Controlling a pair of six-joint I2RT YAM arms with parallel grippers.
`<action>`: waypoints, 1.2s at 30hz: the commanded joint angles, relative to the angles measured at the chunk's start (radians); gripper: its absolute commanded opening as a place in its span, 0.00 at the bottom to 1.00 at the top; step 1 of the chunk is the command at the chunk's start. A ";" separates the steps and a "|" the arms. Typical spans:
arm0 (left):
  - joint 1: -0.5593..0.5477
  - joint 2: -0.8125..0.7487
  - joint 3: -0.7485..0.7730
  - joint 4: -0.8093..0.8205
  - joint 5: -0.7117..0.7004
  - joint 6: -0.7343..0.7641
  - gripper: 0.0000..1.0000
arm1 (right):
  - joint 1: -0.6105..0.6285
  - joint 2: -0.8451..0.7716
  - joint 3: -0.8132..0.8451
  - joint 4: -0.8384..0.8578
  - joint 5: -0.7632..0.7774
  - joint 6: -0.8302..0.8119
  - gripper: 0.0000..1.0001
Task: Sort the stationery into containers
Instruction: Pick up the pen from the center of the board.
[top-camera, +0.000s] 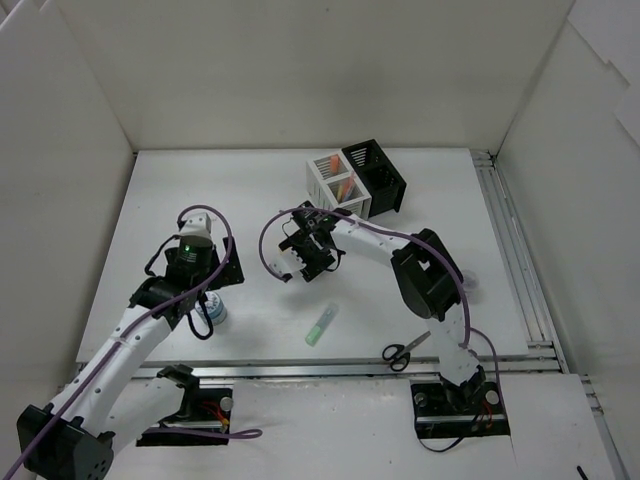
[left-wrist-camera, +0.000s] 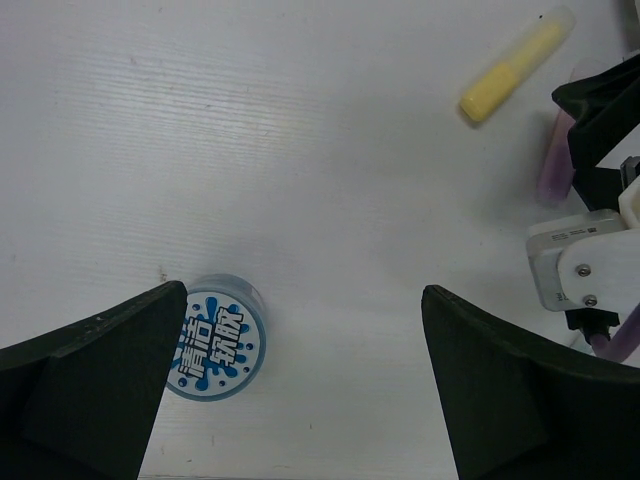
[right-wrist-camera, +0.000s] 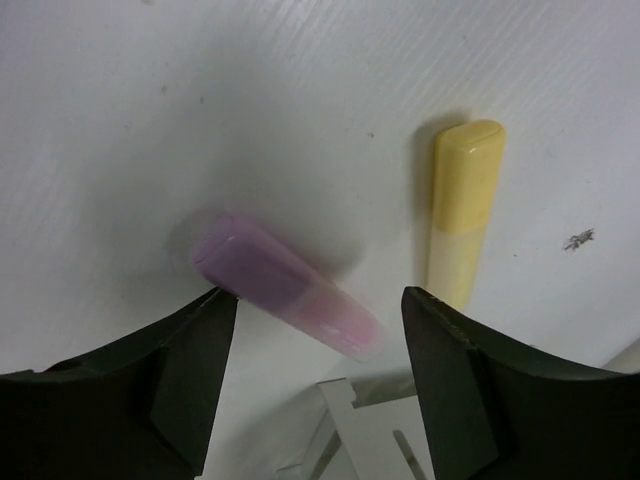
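A green marker (top-camera: 321, 325) lies on the table (top-camera: 180, 190) near black-handled scissors (top-camera: 405, 350), well apart from the joined holders (top-camera: 383, 190).

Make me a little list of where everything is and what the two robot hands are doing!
left gripper: open, white jar beside one finger
right gripper: open, purple marker between its fingers
yellow marker: flat on the table, beside the purple marker
green marker: on the table, alone
scissors: at the table's near edge
white holder: orange marker inside
black holder: joined to the white holder, contents unclear
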 joint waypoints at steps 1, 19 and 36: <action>0.008 0.016 0.030 0.057 -0.001 0.025 1.00 | 0.008 0.019 0.030 -0.016 -0.016 -0.013 0.61; 0.008 0.041 0.027 0.074 -0.035 0.042 0.99 | 0.071 0.076 -0.006 -0.018 0.185 -0.183 0.60; 0.008 -0.148 -0.019 0.069 -0.167 -0.014 0.99 | 0.154 0.041 -0.076 -0.018 0.315 -0.130 0.12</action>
